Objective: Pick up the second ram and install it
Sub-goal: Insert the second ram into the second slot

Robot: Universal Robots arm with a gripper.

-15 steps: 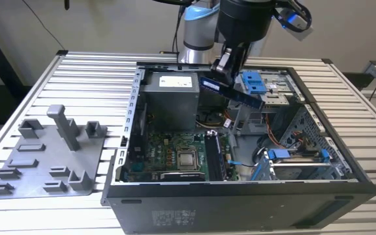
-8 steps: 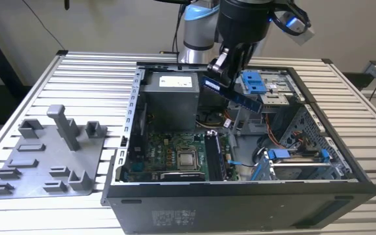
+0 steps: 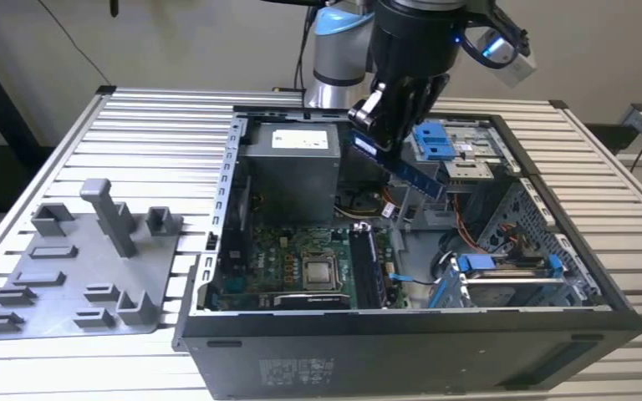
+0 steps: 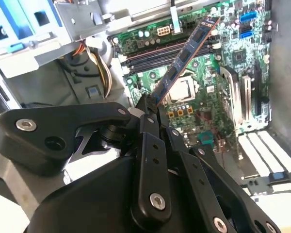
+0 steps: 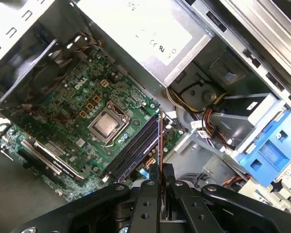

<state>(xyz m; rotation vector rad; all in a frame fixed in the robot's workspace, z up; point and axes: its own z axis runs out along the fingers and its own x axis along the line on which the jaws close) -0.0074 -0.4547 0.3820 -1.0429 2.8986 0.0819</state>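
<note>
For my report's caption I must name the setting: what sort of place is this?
Probably a robotics lab bench for computer assembly: an open computer case lies on a slatted metal table, and a robot arm holds a memory stick over its motherboard.

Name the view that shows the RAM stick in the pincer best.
The second wrist view: the second ram lies broadside, chips visible, clamped partway along its length in the pincer. The exterior view shows it slanting over the open case; the first wrist view shows it edge-on, a thin line.
</note>
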